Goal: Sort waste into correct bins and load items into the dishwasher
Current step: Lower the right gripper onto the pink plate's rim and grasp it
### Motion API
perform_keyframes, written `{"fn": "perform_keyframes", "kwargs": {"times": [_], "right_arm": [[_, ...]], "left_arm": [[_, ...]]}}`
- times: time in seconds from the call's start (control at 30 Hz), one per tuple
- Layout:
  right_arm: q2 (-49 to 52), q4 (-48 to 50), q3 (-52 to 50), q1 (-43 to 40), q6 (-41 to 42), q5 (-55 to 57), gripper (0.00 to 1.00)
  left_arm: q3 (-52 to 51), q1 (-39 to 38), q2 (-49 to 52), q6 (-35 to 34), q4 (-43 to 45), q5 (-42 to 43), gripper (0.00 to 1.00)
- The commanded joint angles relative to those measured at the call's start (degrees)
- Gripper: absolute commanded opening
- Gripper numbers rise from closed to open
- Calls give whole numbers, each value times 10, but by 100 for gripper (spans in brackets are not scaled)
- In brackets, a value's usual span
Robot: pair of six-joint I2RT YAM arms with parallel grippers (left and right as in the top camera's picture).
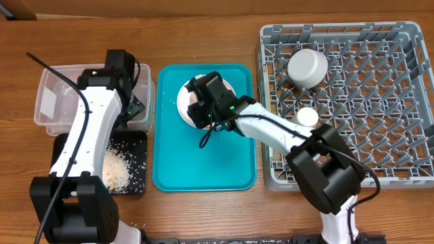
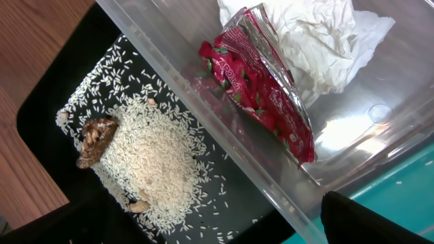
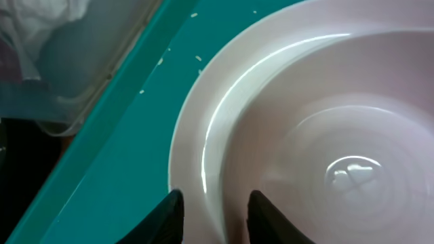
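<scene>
The pale pink plate [image 1: 192, 107] lies on the teal tray [image 1: 203, 159]. My right gripper [image 1: 207, 95] straddles its rim [image 3: 203, 135], one finger outside and one inside the well, closing on it [image 3: 215, 217]. My left gripper [image 1: 132, 105] hangs open and empty over the seam between the clear tub [image 1: 51, 102] and the black tray [image 1: 135, 183]; both fingertips show. The tub holds the red wrapper [image 2: 261, 88] and white napkin [image 2: 312, 41]. Rice [image 2: 152, 152] with brown scraps [image 2: 95, 139] lies in the black tray. The white bowl [image 1: 307, 66] and cream cup [image 1: 306, 116] stand in the grey rack [image 1: 380, 102]. No pink bowl shows.
A few rice grains [image 3: 196, 57] lie on the teal tray near the plate. Some grains are scattered in the black tray. The rack fills the right side of the table.
</scene>
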Motion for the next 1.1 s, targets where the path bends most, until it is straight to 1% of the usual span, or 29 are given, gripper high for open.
{"fn": "perform_keyframes", "kwargs": {"times": [0.0, 0.17, 0.23, 0.43, 0.53, 0.77, 0.83, 0.9, 1.07], "right_arm": [[5, 2, 8, 2, -5, 13, 31], [5, -17, 8, 2, -4, 50, 31], [5, -20, 8, 2, -5, 52, 29], [-13, -24, 8, 2, -4, 52, 29], [-26, -25, 8, 2, -4, 52, 22], [-38, -34, 8, 2, -5, 52, 17], [-38, -37, 8, 2, -7, 52, 13], [-38, -38, 8, 2, -7, 52, 4], [-40, -39, 8, 2, -9, 52, 4]], "left_arm": [[8, -1, 5, -3, -1, -12, 100], [8, -1, 5, -4, -1, -12, 100], [8, -1, 5, -3, -1, -12, 100], [8, -1, 5, -4, -1, -12, 100], [8, -1, 5, -4, -1, -12, 100], [8, -1, 5, -3, -1, -12, 100], [8, -1, 5, -4, -1, -12, 100], [8, -1, 5, -3, -1, -12, 100], [8, -1, 5, -3, -1, -12, 100]]}}
